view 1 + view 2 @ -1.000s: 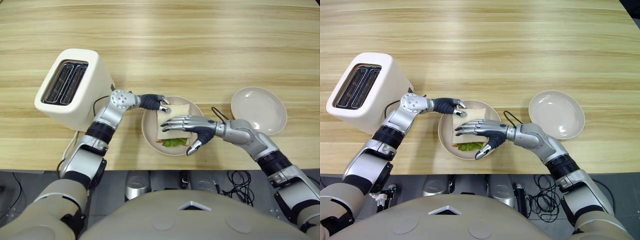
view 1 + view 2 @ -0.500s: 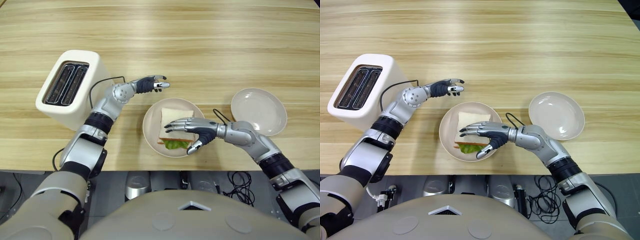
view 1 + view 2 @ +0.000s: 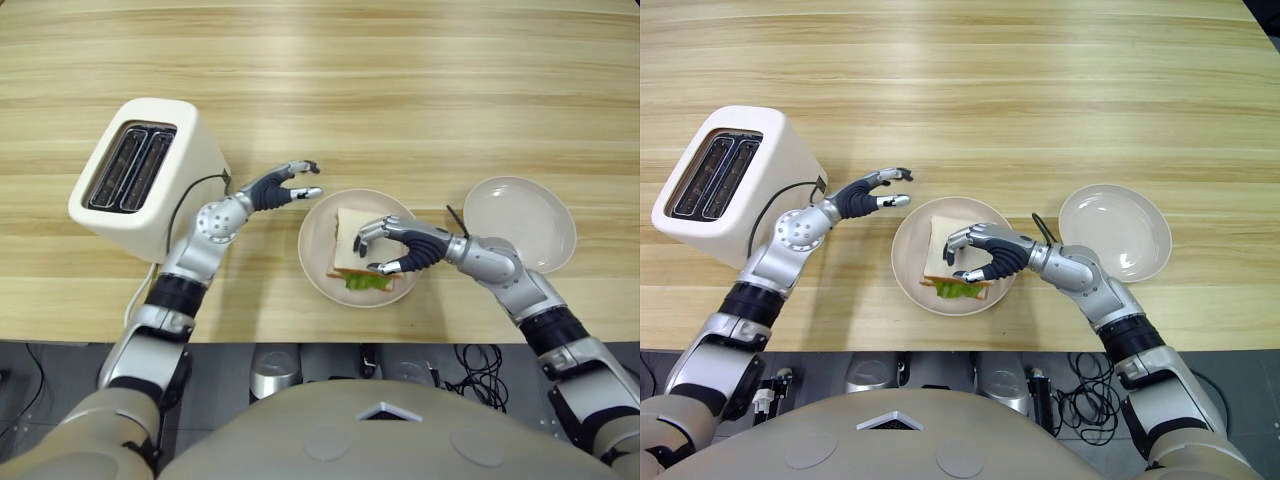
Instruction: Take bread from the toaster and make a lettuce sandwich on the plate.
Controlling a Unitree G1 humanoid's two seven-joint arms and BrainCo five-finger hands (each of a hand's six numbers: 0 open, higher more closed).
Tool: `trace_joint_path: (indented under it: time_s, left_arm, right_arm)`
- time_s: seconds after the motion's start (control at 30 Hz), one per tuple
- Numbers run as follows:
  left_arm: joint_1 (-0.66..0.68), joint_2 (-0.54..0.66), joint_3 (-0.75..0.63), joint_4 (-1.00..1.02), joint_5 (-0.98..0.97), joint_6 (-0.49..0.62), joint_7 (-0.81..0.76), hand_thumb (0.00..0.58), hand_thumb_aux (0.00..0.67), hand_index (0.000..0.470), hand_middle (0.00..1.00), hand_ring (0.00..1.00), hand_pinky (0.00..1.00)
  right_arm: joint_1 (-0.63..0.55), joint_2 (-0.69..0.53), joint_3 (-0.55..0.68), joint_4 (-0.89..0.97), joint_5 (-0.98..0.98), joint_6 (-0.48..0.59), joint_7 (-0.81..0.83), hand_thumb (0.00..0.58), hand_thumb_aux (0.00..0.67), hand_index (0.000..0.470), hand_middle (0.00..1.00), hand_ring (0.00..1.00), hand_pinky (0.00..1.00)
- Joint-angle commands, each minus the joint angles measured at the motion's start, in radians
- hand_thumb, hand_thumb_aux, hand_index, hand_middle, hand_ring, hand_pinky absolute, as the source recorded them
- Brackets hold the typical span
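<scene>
Sandwich (image 3: 346,232) sits on the plate (image 3: 312,250), just below the middle of the frame: a white slice on top, and green lettuce (image 3: 362,282) peeking out along its near edge. Right hand (image 3: 405,250) comes in from the lower right and lies right over the sandwich's right half. Its fingers (image 3: 366,232) are partly curled above the top slice, with the thumb over the near edge, but it does not have the bread gripped between them.

Over to the left hand (image 3: 275,187). It hangs above bare bench (image 3: 400,90) in the gap between the toaster (image 3: 150,180) and the plate, touching neither. Its fingers (image 3: 305,167) are loosely spread and point toward the plate's upper left rim, with nothing in them.

Toaster stands at the upper left of the frame, cream-coloured and tilted a little on the diagonal, its two dark slots facing up. A black cable (image 3: 185,205) loops out from the left forearm and passes in front of its right side.

On the right of the frame, a second plate (image 3: 520,222) lies apart from the sandwich plate, just beyond the right wrist. A thin black cable end (image 3: 450,212) pokes up beside that wrist, between the two plates. Light wood grain runs across the bench from side to side.
</scene>
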Motion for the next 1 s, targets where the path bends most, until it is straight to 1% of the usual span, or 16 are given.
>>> trace_joint_path:
  time_s: [0.03,0.13,0.23,0.37,0.47,0.57,0.7,0.87,1.0]
  left_arm:
    - [0.093,0.037,0.032,-0.173,-0.061,0.039,-0.067,0.58,0.67,0.46,1.0,1.0,1.0]
    - [0.186,0.078,0.056,-0.311,-0.129,0.065,-0.129,0.58,0.67,0.46,1.0,1.0,1.0]
    - [0.299,0.12,0.07,-0.456,-0.202,0.095,-0.198,0.58,0.67,0.46,1.0,1.0,1.0]
    - [0.411,0.164,0.079,-0.564,-0.233,0.133,-0.241,0.58,0.67,0.46,1.0,1.0,1.0]
    - [0.497,0.193,0.052,-0.638,-0.234,0.154,-0.282,0.58,0.67,0.46,1.0,1.0,1.0]
    - [0.562,0.229,0.006,-0.674,-0.195,0.164,-0.322,0.58,0.67,0.46,1.0,1.0,1.0]
    - [0.613,0.261,-0.07,-0.651,-0.093,0.157,-0.33,0.58,0.67,0.46,1.0,1.0,1.0]
    - [0.602,0.264,-0.166,-0.602,0.092,0.145,-0.298,0.58,0.67,0.46,1.0,1.0,1.0]
    - [0.551,0.231,-0.241,-0.547,0.239,0.128,-0.25,0.58,0.67,0.46,1.0,1.0,1.0]
  right_arm:
    - [0.024,-0.01,-0.038,-0.122,0.237,0.097,0.122,0.58,0.67,0.46,1.0,1.0,1.0]
    - [0.048,-0.028,-0.082,-0.174,0.337,0.162,0.18,0.58,0.67,0.46,1.0,1.0,1.0]
    - [0.081,-0.059,-0.141,-0.166,0.379,0.202,0.23,0.58,0.67,0.46,1.0,1.0,1.0]
    - [0.14,-0.11,-0.204,-0.151,0.399,0.248,0.303,0.58,0.67,0.46,1.0,1.0,1.0]
    - [0.196,-0.174,-0.197,-0.148,0.364,0.292,0.39,0.58,0.67,0.46,1.0,1.0,1.0]
    - [0.246,-0.235,-0.164,-0.146,0.28,0.323,0.449,0.58,0.67,0.46,1.0,1.0,1.0]
    - [0.269,-0.263,-0.131,-0.15,0.159,0.336,0.467,0.58,0.67,0.46,1.0,1.0,1.0]
    - [0.252,-0.266,-0.102,-0.121,-0.06,0.312,0.406,0.58,0.67,0.46,1.0,1.0,1.0]
    - [0.185,-0.222,-0.064,-0.074,-0.276,0.268,0.291,0.58,0.67,0.46,1.0,1.0,1.0]
